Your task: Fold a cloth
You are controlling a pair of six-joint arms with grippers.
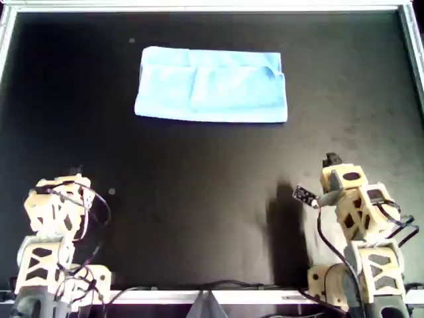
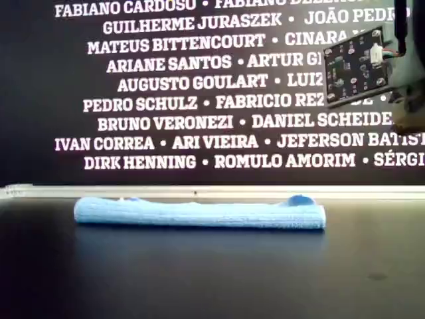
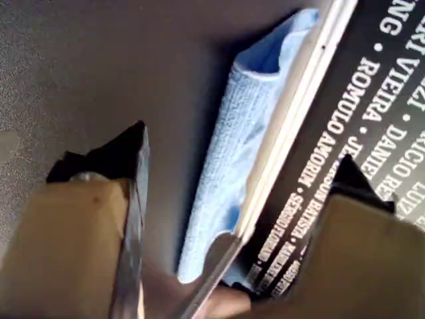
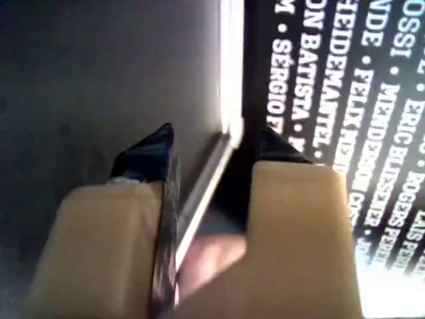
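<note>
The light blue cloth (image 1: 211, 86) lies folded into a flat rectangle at the far middle of the black table (image 1: 212, 192). In the exterior view it shows as a low blue strip (image 2: 199, 214). In the first wrist view the cloth (image 3: 229, 153) lies ahead of my first gripper (image 3: 242, 153), whose jaws are wide apart and empty, well short of it. My second gripper (image 4: 216, 143) is open and empty, facing the table's far rail (image 4: 229, 66); no cloth shows in that view. Two tan arms (image 1: 56, 212) (image 1: 354, 205) rest near the front edge; which is which I cannot tell.
A light metal rail (image 1: 212, 8) runs along the table's far edge and sides. A black wall with white names (image 2: 199, 100) stands behind it. A small circuit board (image 2: 355, 66) on an arm shows at the exterior view's right. Cables (image 1: 99, 285) lie by the front edge.
</note>
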